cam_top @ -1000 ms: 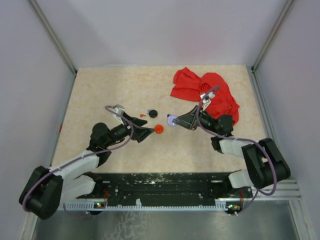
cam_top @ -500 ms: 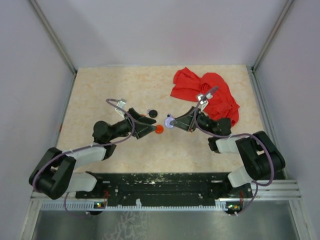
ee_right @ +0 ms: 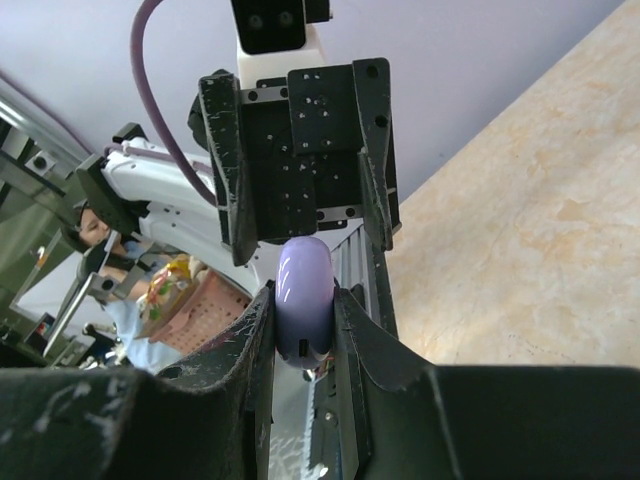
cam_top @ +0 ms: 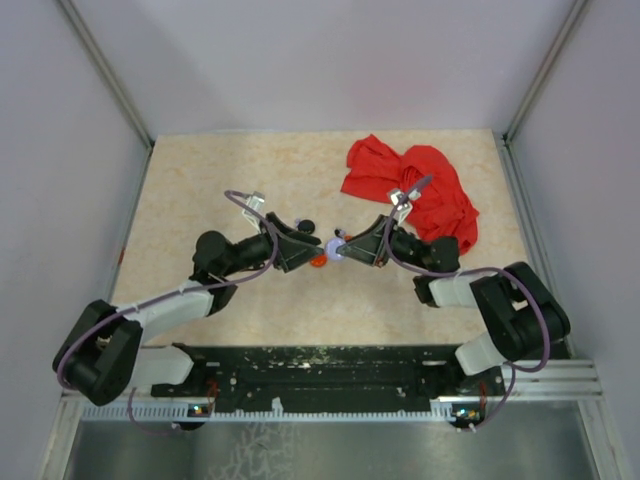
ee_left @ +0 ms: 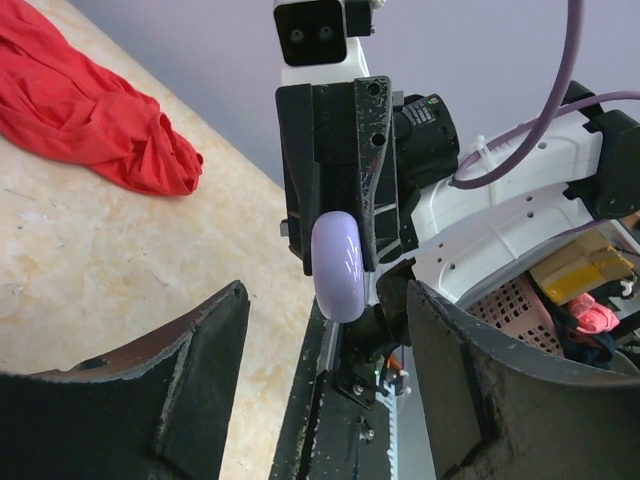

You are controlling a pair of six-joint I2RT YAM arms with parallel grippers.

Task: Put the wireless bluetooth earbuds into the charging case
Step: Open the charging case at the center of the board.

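Above table [cam_top: 200,190] | right pincer [ee_right: 303,318] grips lavender disc [ee_right: 303,280] | left pincer [ee_left: 325,305] spread

A beige, marble-patterned surface [cam_top: 200,190] sits enclosed by plain, pale lavender-grey walls [cam_top: 330,60] on three sides. Slim metal posts [cam_top: 105,70] rise at its far corners under soft, even light.

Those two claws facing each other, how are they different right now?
The right gripper is shut on the lavender disc, pinching it edge-on. The left gripper is open, its fingers spread on either side of that disc with gaps showing. So the right gripper holds something and the left gripper holds nothing. What they share: both are black two-finger claws, pointing at each other around the same disc.
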